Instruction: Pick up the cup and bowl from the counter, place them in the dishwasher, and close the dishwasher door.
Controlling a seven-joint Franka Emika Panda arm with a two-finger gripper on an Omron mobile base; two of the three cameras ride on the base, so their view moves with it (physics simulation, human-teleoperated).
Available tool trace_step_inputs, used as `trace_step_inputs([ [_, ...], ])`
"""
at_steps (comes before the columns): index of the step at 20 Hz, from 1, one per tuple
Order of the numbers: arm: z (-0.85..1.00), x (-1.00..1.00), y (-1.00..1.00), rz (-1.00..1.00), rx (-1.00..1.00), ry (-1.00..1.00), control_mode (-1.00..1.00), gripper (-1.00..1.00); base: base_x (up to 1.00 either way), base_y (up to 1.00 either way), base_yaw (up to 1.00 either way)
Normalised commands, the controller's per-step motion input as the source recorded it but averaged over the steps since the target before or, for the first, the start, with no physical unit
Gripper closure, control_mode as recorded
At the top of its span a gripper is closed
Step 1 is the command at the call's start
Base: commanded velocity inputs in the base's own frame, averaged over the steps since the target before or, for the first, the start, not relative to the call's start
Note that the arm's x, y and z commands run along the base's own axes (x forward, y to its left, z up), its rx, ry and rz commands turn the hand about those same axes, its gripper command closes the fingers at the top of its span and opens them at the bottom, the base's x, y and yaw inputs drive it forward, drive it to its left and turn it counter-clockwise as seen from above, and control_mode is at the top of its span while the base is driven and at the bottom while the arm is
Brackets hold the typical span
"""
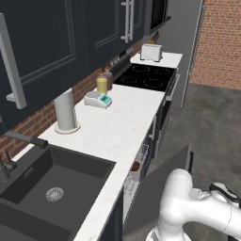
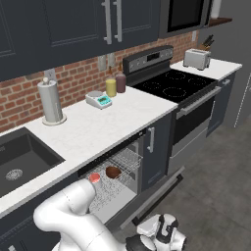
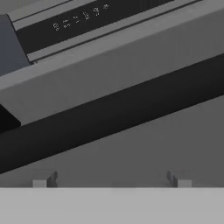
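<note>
Nearest, at the bottom of the right base view, the gripper (image 2: pixel 164 235) is hanging low by the floor. In the hand view its two finger tips (image 3: pixel 40 182) are standing wide apart with nothing between them, facing the edge of the dishwasher door (image 3: pixel 109 122). I judge the hand is down there to get under or behind the panel and swing it up, since that looks like the one step left.

Just above it, at bottom centre of the right base view, the dishwasher door (image 2: pixel 157 193) is hanging partly lowered, neither flat nor shut. Behind it the dishwasher (image 2: pixel 115 174) is showing its wire rack pulled forward. One cup (image 2: pixel 94 178), red top up, is sitting in the rack at lower left of centre, and one bowl (image 2: pixel 113 172) is lying just beside it to the right, apart from it as far as I can tell. Both appear loaded already.

Further up, the counter (image 2: pixel 93 130) is crossing the middle of the frame. It is carrying one paper roll (image 2: pixel 51 102) at the left, one kitchen scale (image 2: pixel 98 100) near centre, and two jars (image 2: pixel 115 85) touching or nearly so against the brick wall, kept well back from the working edge.

Farthest, at upper right, one stove (image 2: pixel 171 86) and one toaster (image 2: pixel 196 59) are standing.
</note>
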Motion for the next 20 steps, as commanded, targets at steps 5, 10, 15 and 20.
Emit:
trace_step_inputs([
  [5,-0.25,0.47,0.48,0.22,0.41,-0.20,-1.00,-1.00,0.00,0.00,0.00],
  [10,-0.45,0.68,0.85,0.21,0.33,-0.18,-1.00,-1.00,0.00,0.00,0.00],
  [15,-0.29,0.81,0.99,0.20,0.30,-0.21,-1.00,-1.00,0.00,0.00,0.00],
  [20,-0.28,0.79,1.00,0.17,0.27,-0.21,-1.00,-1.00,0.00,0.00,0.00],
])
